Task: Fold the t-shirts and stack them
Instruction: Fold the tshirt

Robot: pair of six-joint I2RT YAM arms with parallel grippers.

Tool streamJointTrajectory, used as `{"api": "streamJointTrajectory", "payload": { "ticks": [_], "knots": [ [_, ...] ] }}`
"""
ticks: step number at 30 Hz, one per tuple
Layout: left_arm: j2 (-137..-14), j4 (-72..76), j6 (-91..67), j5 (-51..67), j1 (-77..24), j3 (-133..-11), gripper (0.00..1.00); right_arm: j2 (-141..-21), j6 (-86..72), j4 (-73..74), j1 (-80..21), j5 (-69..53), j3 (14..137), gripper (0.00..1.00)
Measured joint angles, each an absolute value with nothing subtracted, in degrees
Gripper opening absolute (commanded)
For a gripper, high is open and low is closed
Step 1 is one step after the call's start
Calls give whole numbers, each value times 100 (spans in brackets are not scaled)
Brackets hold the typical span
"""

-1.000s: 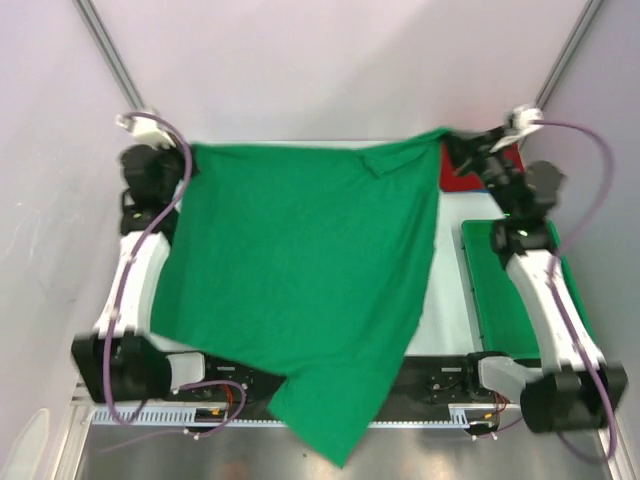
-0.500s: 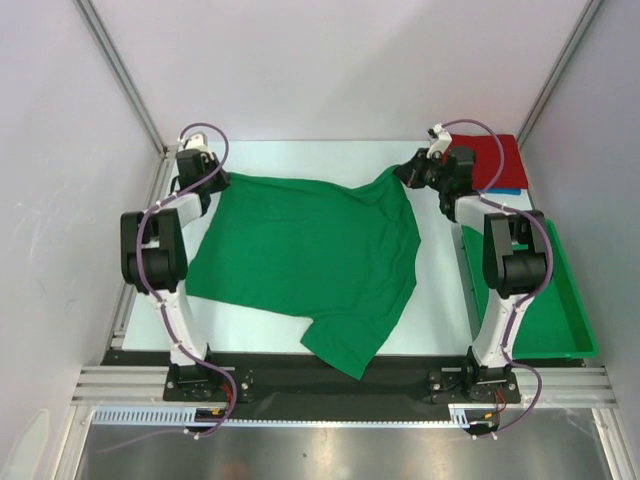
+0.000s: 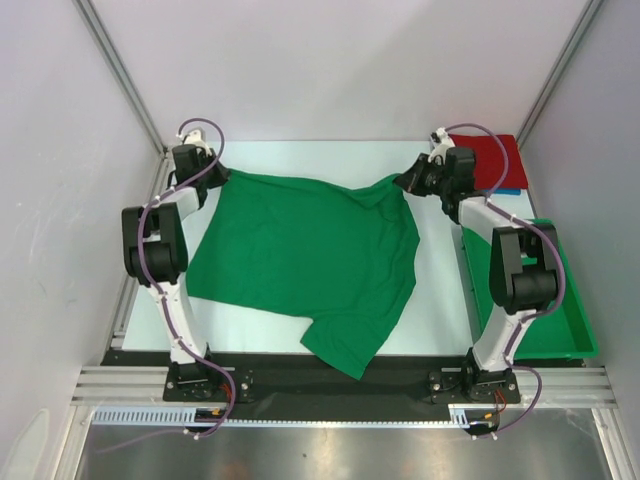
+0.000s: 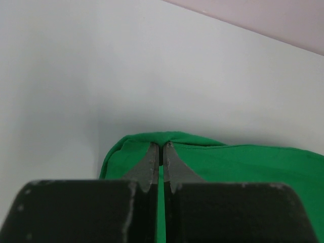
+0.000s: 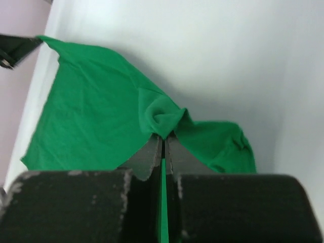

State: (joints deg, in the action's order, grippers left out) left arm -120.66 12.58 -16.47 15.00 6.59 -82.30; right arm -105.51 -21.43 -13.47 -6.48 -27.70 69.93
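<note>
A bright green t-shirt (image 3: 300, 255) lies mostly spread on the white table, one sleeve hanging over the near edge. My left gripper (image 3: 213, 176) is shut on its far left corner; the wrist view shows green cloth (image 4: 202, 157) pinched between the fingertips (image 4: 152, 162). My right gripper (image 3: 408, 182) is shut on the far right corner, cloth (image 5: 162, 119) bunched at its tips. A red t-shirt (image 3: 497, 160) lies folded at the far right, over a sliver of blue cloth (image 3: 508, 190).
A rigid green plastic bin (image 3: 545, 300) stands along the right side of the table. Purple-grey walls and metal frame posts close in the back and sides. Both arms stretch along the table's left and right edges.
A second ago both grippers held the green t-shirt lifted and stretched near the camera. They have lowered and moved to the far edge, and most of the shirt now lies on the table, its far edge still held up.
</note>
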Motion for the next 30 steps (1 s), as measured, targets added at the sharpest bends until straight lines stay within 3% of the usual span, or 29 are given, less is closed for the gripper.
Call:
{"api": "streamJointTrajectory", "payload": {
  "ticks": [21,30],
  "knots": [
    [-11677,-650,-1651,1219,882,-7988,0,-8399,-3218,27,-915,-2630,5363,0],
    [-11596,-1343,-1647,913,886,-7957,0,-8110,-3238,200,-915,-2639,5072,0]
  ]
}}
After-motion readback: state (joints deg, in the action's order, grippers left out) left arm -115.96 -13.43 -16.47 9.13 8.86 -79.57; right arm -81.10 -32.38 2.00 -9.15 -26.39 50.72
